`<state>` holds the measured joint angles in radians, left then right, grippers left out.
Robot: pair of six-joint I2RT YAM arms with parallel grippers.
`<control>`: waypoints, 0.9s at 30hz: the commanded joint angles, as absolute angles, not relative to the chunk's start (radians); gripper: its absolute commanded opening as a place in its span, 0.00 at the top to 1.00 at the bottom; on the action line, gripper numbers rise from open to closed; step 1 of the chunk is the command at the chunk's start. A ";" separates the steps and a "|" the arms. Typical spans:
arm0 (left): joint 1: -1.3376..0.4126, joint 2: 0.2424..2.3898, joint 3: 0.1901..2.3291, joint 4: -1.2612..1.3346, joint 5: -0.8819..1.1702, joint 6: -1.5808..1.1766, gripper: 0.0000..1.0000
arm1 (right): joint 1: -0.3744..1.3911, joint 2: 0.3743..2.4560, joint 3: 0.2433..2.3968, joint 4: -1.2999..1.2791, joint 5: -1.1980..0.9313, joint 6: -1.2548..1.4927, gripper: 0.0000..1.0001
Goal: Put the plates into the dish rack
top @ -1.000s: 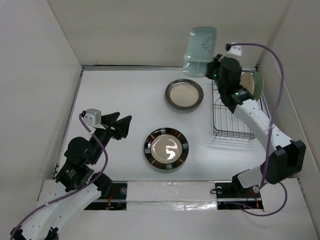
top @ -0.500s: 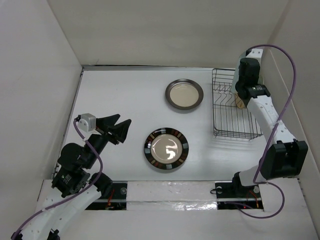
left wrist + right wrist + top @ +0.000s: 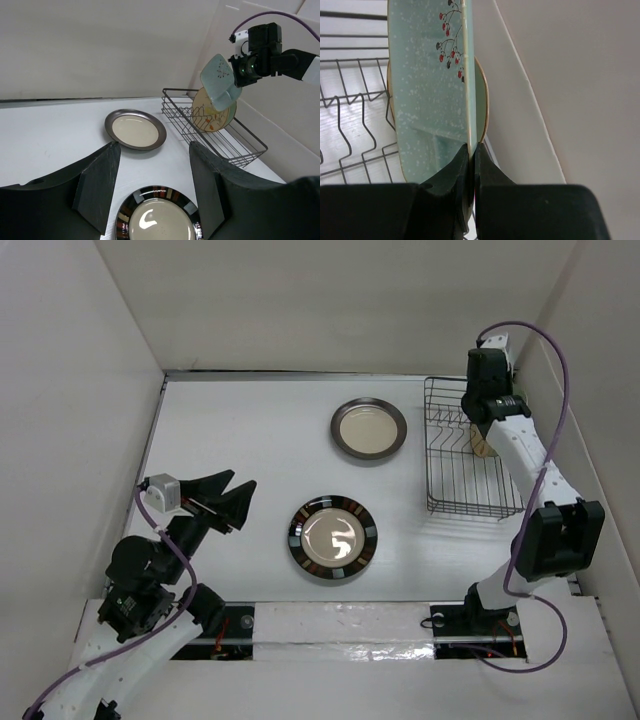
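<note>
Here, the white table (image 3: pixel 260 430) takes up most of the overhead view, with plain walls around it. The dark wire dish rack (image 3: pixel 465 490) sits at the table's far right, close to the right wall.

The right arm reaches up along that wall so that its wrist hangs over the far end of the rack. The left arm stays low at the near left.

Two round plates lie flat on the open table. The striped-rim plate (image 3: pixel 333 538) is near the middle, just ahead of the left gripper (image 3: pixel 236 490). The brown-rimmed cream plate (image 3: pixel 369 428) lies farther back, to the left of the rack and apart from it.

Inside the rack, the cream floral plate (image 3: pixel 207 120) stands on edge among the prongs at the far end, leaning a little.

The pale-green rectangular plate (image 3: pixel 218 80) is held in the air over that end of the rack, directly in front of the floral plate. It is tilted, with its red-berry sprig showing. I cannot tell whether its lower edge touches the floral plate or the wires.

The right gripper (image 3: pixel 471 150) is clamped on one edge of the green plate, and the right wrist view shows the plate edge-on between the two fingers.

The left gripper is partly open and grasps nothing. Its two dark fingers (image 3: pixel 97 185) frame the striped-rim plate in the left wrist view.
</note>
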<state>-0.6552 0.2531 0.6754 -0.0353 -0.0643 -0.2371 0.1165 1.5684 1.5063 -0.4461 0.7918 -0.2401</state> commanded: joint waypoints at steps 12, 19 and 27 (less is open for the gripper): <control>-0.672 0.219 0.710 0.006 -0.104 -0.232 0.45 | 0.147 1.632 1.491 -0.287 0.982 -0.403 1.00; -0.672 0.222 0.709 0.006 -0.110 -0.233 0.45 | 0.147 1.678 1.447 -0.287 0.985 -0.373 1.00; -0.672 0.235 0.707 0.006 -0.110 -0.232 0.45 | 0.189 1.707 1.304 -0.161 1.028 -0.361 1.00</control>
<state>-0.6662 0.2314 0.6754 -0.0353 -0.1066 -0.2367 0.1772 1.7111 1.3182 -0.3229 0.9066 -0.3561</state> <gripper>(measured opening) 0.546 0.067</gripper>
